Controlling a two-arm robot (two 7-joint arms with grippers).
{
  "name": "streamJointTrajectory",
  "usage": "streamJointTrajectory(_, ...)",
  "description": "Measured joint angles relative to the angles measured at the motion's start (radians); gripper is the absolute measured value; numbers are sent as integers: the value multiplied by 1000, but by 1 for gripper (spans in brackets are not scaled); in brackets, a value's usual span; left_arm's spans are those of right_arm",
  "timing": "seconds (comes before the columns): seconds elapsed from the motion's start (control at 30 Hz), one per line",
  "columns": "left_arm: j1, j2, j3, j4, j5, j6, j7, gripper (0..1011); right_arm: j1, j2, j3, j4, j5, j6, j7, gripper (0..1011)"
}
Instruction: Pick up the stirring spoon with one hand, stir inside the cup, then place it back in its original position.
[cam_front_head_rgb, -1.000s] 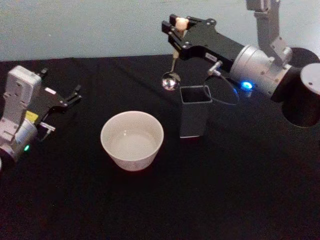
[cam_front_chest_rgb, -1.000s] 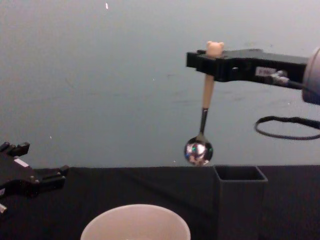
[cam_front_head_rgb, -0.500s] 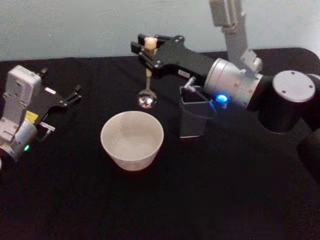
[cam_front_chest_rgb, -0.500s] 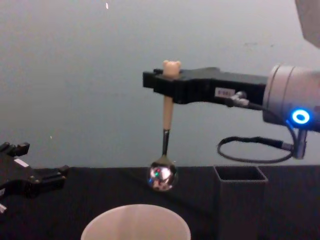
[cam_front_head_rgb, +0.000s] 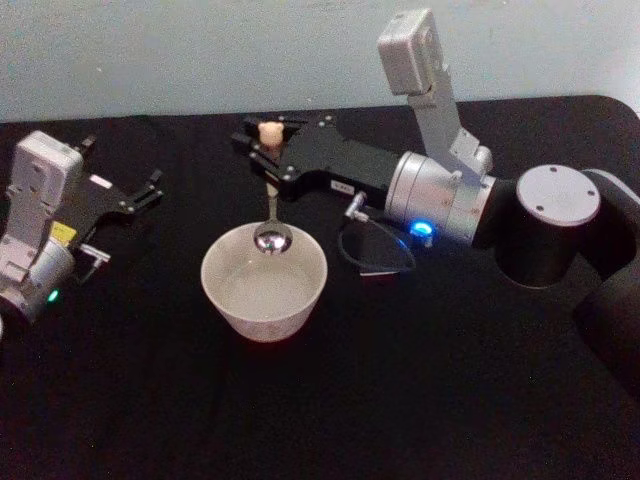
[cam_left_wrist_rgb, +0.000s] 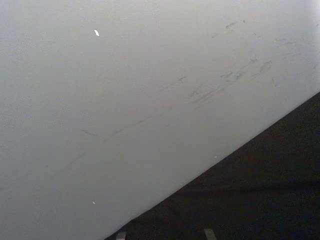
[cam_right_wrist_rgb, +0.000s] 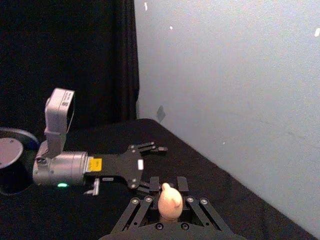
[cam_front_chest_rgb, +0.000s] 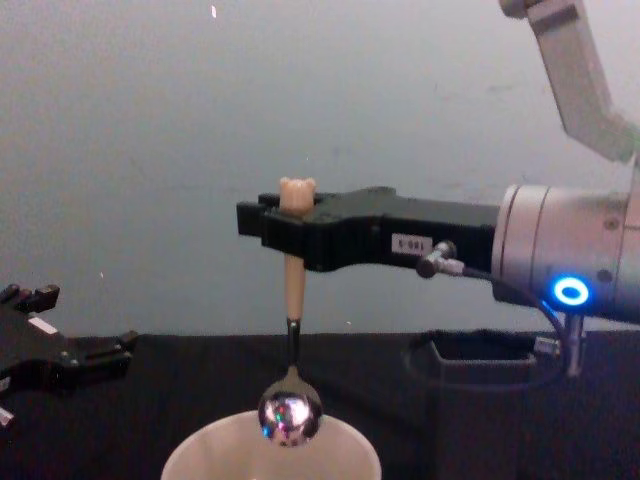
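The black flat-jawed right gripper (cam_front_chest_rgb: 292, 235), white label (cam_front_chest_rgb: 407, 243) unreadable, clamps the beige bear-topped metal spoon (cam_front_chest_rgb: 293, 290), bowl at the round cream cup (cam_front_head_rgb: 262, 320) rim; left gripper (cam_front_head_rgb: 120, 168) parked, fingers spread

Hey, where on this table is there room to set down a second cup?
The near strip of table in front of the cup is bare, as is the gap between the left gripper and cup. Crowded: the right gripper holds the stirring spoon over the cup, beside the holder.
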Motion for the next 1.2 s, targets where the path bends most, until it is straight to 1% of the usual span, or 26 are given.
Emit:
streamJointTrajectory(0.2, 0, 0, 0, 0, 0, 0, 0, 1001, -9, 9, -17, 8, 1, -2, 12, 211)
streamJointTrajectory(0.37, 0, 0, 0, 0, 0, 0, 0, 1001, -17, 11, -25, 25, -1, -18, 17, 211)
streamJointTrajectory(0.63, 0, 0, 0, 0, 0, 0, 0, 1001, -26, 0, -34, 66, -9, -58, 27, 211)
streamJointTrajectory(0.97, 0, 0, 0, 0, 0, 0, 0, 1001, -27, -14, -34, 97, -13, -84, 35, 211)
streamJointTrajectory(1.2, 0, 0, 0, 0, 0, 0, 0, 1001, -27, -23, -35, 116, -25, -94, 36, 211)
